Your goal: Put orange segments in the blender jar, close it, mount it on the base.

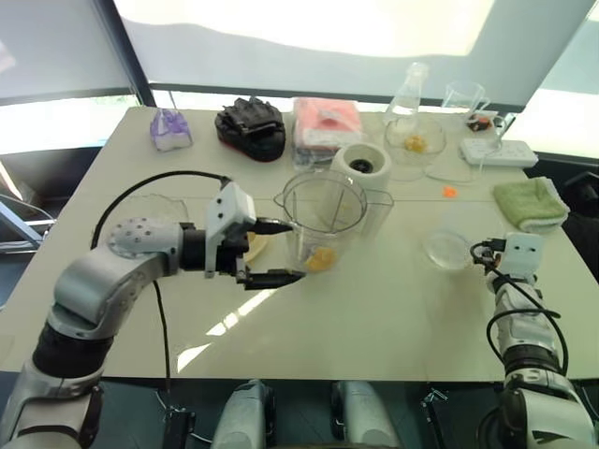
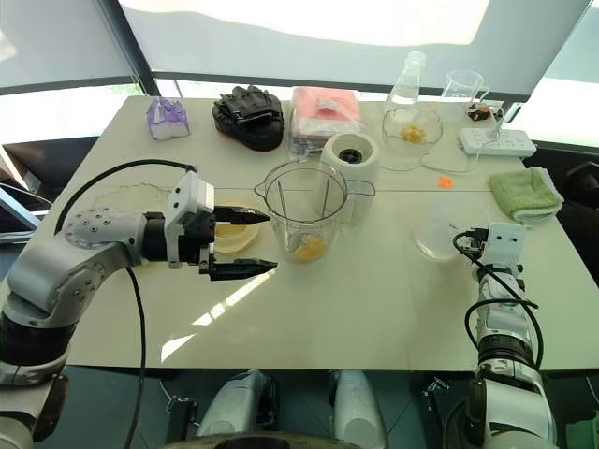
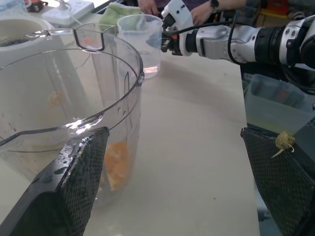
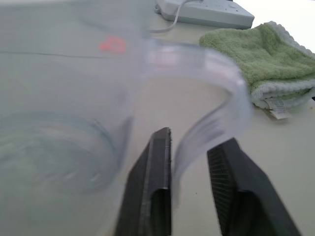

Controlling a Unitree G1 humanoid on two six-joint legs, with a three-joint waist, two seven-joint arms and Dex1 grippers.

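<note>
Facing the upright blender jar [image 1: 323,210] just beside it, our left gripper [image 1: 295,251] stands wide; orange segments [image 1: 320,259] lie inside. Our right gripper [image 4: 189,142], well apart, closes on the handle of a clear measuring cup. The base [image 1: 361,166] sits just beyond the jar.

The blender jar [image 1: 325,217] stands right before my left pincer [image 1: 273,251]. The base [image 1: 361,166] crowds close behind it. Bare table [image 1: 374,318] lies open between my arms.
</note>
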